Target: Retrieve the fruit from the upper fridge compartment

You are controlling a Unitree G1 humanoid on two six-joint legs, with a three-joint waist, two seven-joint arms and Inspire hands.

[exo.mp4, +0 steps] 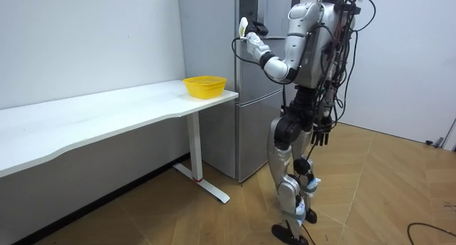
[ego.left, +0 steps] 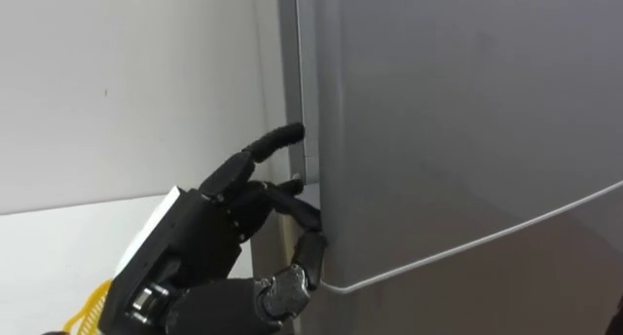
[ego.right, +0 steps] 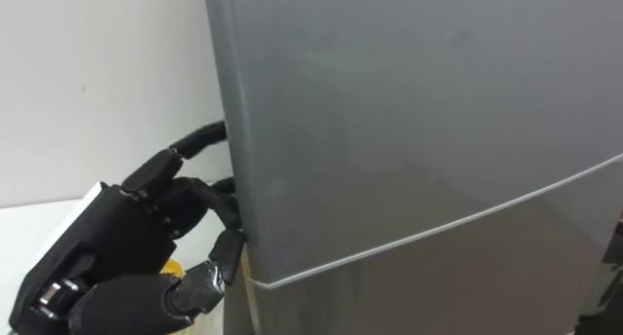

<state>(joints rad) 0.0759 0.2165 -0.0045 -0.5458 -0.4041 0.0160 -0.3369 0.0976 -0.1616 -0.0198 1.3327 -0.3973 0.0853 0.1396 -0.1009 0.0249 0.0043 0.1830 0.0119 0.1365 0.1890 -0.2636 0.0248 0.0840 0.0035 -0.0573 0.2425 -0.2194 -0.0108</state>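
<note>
Fingers of your left hand (ego.left: 209,226) hook round the left edge of the upper door (ego.left: 467,101) of the fridge (exo.mp4: 251,134), thumb pressed to its front, gripping it; the door looks slightly open. You stand facing it, beside the tabletop (exo.mp4: 107,113) holding a yellow basket (exo.mp4: 205,86). Your right hand (exo.mp4: 322,136) hangs by your thigh, its state impossible to tell.
</note>
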